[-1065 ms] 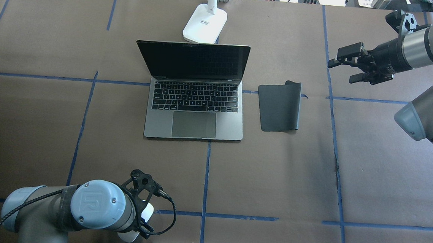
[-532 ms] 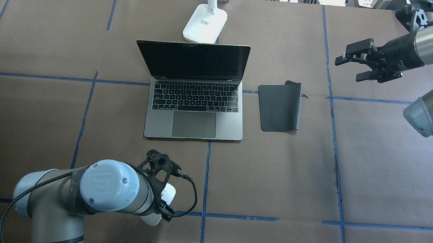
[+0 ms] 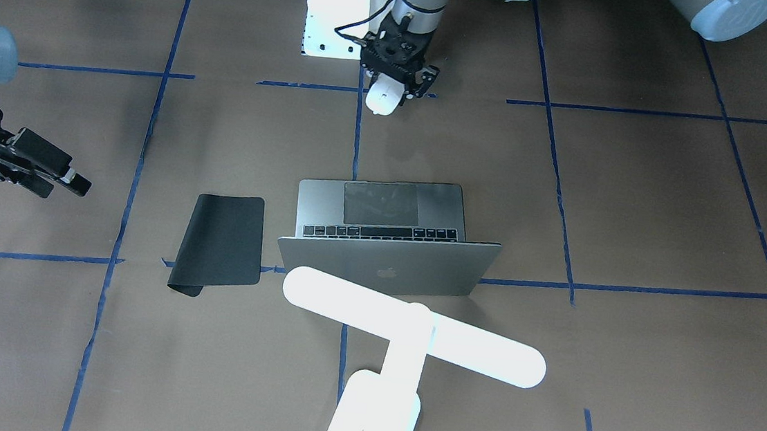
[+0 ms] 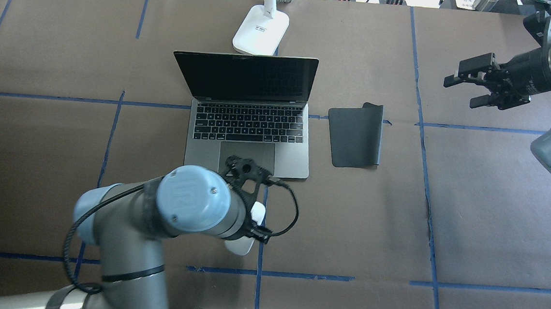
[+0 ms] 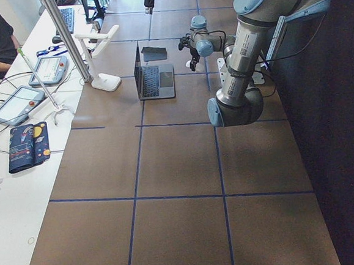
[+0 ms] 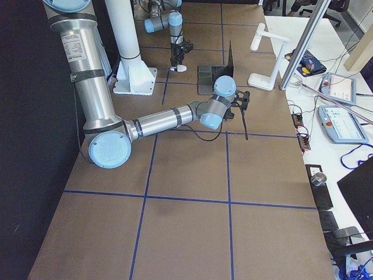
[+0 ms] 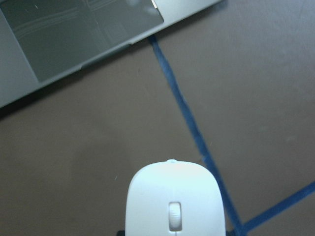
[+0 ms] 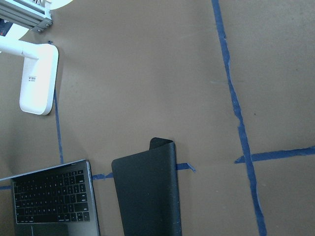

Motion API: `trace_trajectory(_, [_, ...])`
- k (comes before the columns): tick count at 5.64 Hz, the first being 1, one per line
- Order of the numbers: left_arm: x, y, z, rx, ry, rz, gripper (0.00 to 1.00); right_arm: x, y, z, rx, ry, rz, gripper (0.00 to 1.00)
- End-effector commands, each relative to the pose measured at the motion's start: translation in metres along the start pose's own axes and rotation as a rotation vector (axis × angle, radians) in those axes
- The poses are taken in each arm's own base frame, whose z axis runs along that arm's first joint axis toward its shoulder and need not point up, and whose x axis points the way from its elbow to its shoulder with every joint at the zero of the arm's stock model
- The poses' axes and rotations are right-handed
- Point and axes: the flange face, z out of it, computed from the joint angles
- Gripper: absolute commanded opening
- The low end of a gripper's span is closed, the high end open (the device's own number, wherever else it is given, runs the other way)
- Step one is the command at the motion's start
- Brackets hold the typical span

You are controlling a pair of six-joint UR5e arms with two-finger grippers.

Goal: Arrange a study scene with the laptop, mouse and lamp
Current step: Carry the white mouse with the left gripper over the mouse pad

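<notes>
White mouse (image 7: 174,196), grey laptop (image 4: 250,123), black mat (image 4: 355,138), white lamp (image 3: 408,329), blue-lined brown table (image 4: 37,157).

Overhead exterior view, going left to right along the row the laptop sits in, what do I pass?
laptop → black mat → right gripper, fingers apart and holding nothing.
</notes>
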Motion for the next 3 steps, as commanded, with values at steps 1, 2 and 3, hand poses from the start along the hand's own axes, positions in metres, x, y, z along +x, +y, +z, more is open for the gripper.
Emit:
trace_trajectory(1, [0.041, -0.063, 0.012, -0.015, -0.007, -0.071, 0.03, 0.026, 0.006, -0.010, -0.008, 0.015, -0.012, 1.00])
trace_trajectory(2, [0.068, -0.110, 0.013, 0.000, -0.027, -0.112, 0.03, 0.035, 0.005, -0.015, -0.002, 0.022, 0.001, 1.00])
trace_trajectory(3, [0.094, -0.157, 0.027, 0.021, -0.031, -0.184, 0.04, 0.050, 0.008, -0.015, -0.007, 0.037, -0.012, 1.00])
